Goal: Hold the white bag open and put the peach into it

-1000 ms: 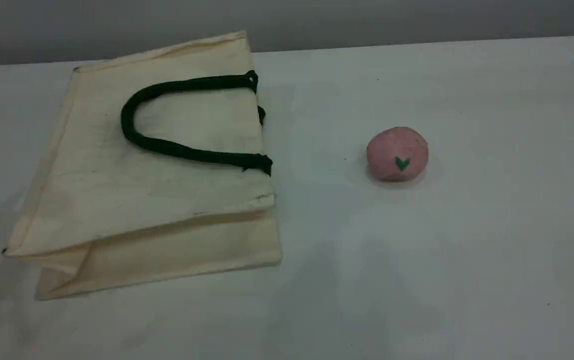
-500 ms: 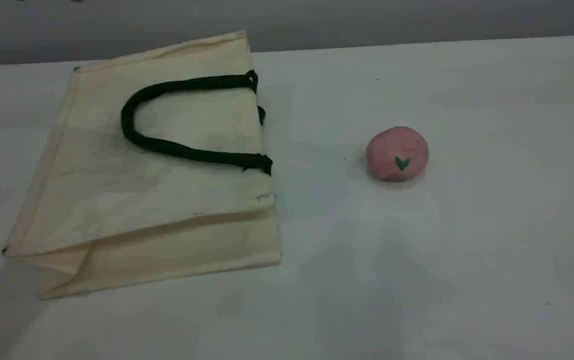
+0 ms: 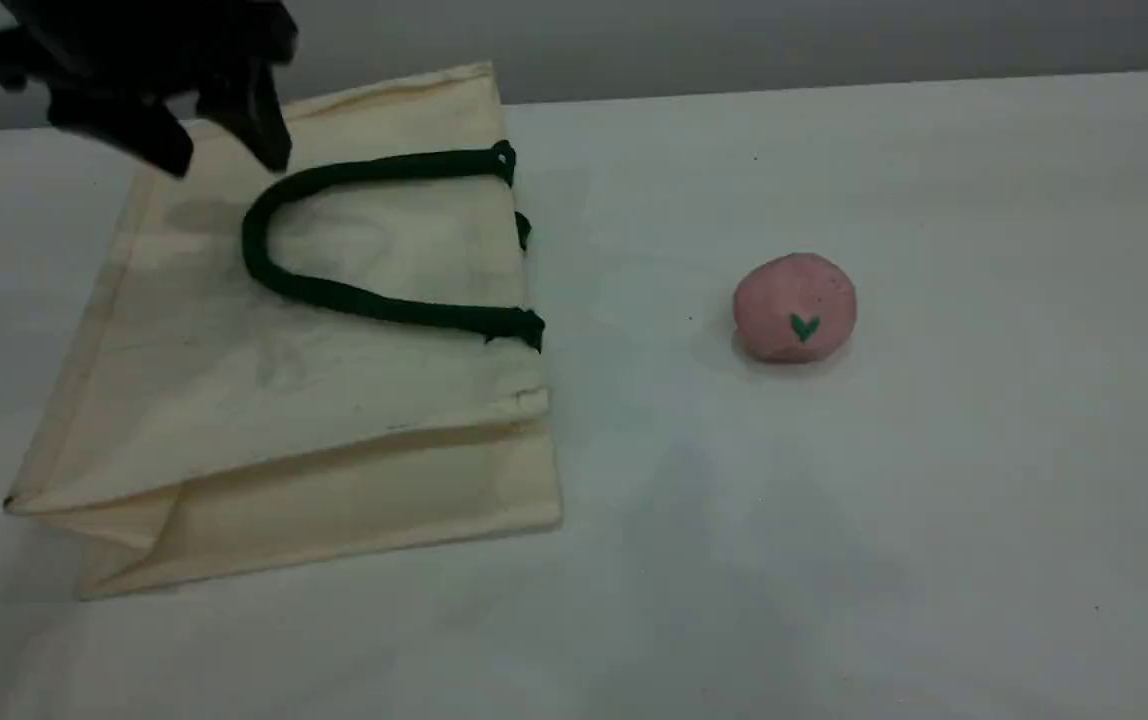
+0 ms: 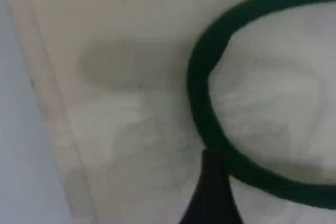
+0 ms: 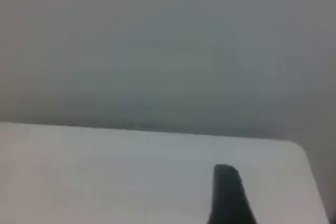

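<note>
White table [image 3: 934, 500], plain grey wall [image 3: 734, 40] behind, nothing else on the surface.

The white bag [image 3: 284, 380] is the biggest item, on the table's left half. It lies flat on its side, collapsed, with the gusset folded in along the near edge. The mouth edge faces right, toward the fruit, and looks pressed closed. That probably suits a sideways load: lift the top panel and roll or push the ball in.

The left gripper [image 3: 224, 155] is at the top left, over the bag's far corner. Its two fingers are clearly spread, gripping nothing, and not visibly touching the cloth. It is likely there because opening the bag is its job. The left wrist view looks straight down on cloth and the handle bend, with one fingertip just beside the rope.

The right gripper [image 5: 229, 198] is missing from the scene view. Its own camera shows one fingertip over bare table, so I cannot tell how wide the jaws stand or whether it holds anything.

The dark green rope handle [image 3: 256, 245] lies flopped flat on the top panel, loop pointing left, and looks like the obvious grab point.

The peach [image 3: 794, 305] sits alone on the table right of the bag, well apart from it and untouched. Its green leaf mark [image 3: 805, 326] faces the camera.

Task barely started.
</note>
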{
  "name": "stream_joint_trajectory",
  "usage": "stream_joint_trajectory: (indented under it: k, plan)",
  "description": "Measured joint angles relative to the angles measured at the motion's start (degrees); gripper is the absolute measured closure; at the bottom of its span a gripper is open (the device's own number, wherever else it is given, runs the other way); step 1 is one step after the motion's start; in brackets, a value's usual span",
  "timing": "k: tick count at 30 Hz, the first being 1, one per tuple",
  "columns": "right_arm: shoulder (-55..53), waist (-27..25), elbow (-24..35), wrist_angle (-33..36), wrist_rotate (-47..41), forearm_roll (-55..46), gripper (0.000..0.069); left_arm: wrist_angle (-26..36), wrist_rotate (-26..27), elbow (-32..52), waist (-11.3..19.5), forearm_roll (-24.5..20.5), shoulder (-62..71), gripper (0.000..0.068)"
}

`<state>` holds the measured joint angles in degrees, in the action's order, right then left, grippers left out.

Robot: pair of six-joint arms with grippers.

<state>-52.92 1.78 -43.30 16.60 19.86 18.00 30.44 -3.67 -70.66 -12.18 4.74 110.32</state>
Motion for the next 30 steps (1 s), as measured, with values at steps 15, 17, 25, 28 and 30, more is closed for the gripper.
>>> stream_joint_trajectory:
  k: [15,17,25,28,30]
  plan:
    - [-2.62,0.00,0.00,-0.10,0.00,0.16,0.0307,0.80,-5.62,0.00,0.33,-4.74,2.26,0.0174]
    - [-2.62,0.00,0.00,-0.10,0.00,0.16,0.0307,0.92,-8.19,0.00,0.54,-7.19,3.15,0.0174]
    - [-2.62,0.00,0.00,-0.10,0.00,0.11,0.0307,-2.77,-12.13,0.05,0.77,-10.70,4.65,0.0174]
    - [-2.57,0.00,0.00,-0.10,0.00,0.11,0.0307,-4.14,-12.13,0.05,0.77,-10.62,4.65,0.0174]
    - [-2.57,0.00,0.00,-0.05,0.00,0.11,0.0307,-5.41,-12.13,0.05,0.77,-10.62,4.96,0.0174]
